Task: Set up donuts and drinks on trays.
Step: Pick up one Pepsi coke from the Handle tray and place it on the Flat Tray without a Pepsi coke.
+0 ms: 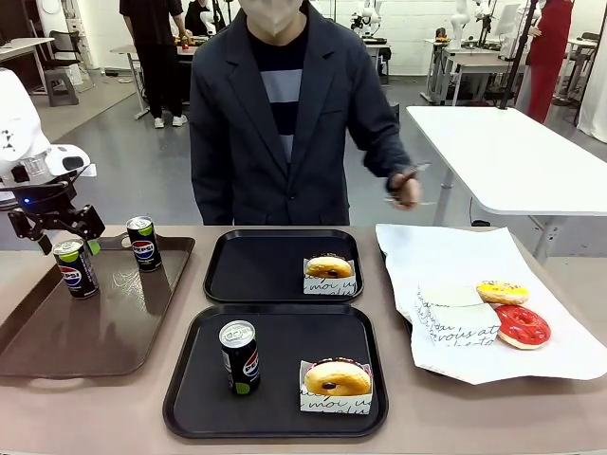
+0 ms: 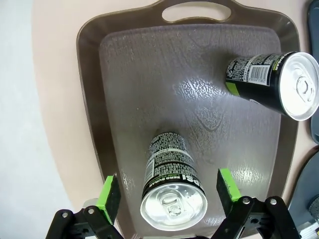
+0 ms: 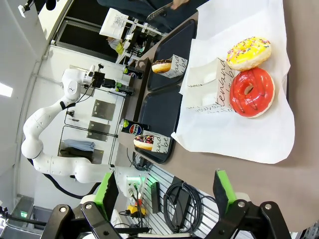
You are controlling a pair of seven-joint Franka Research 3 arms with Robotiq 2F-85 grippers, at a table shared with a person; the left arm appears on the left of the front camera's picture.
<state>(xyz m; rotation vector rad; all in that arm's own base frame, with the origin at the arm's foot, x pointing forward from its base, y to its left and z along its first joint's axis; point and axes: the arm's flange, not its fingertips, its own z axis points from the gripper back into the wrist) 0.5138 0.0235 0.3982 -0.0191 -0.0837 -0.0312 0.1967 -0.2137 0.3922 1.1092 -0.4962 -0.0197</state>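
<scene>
1. Brown tray (image 2: pixel 149 79) on the left carries a far can (image 2: pixel 269 82) and a near can (image 2: pixel 167 159); my left gripper (image 2: pixel 168 191) straddles the near can, jaws wide open, gripping nothing
2. I'd lower squarely and close on its middle, keeping it upright
3. Far black tray (image 1: pixel 256 270) holds a donut (image 1: pixel 328 266) but no can: my likely target

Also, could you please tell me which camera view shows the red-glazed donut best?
The right wrist view: the red-glazed donut is large, sharp and unobstructed on the white paper, beside the yellow donut. The front view shows it smaller, at the picture's right edge.
</scene>
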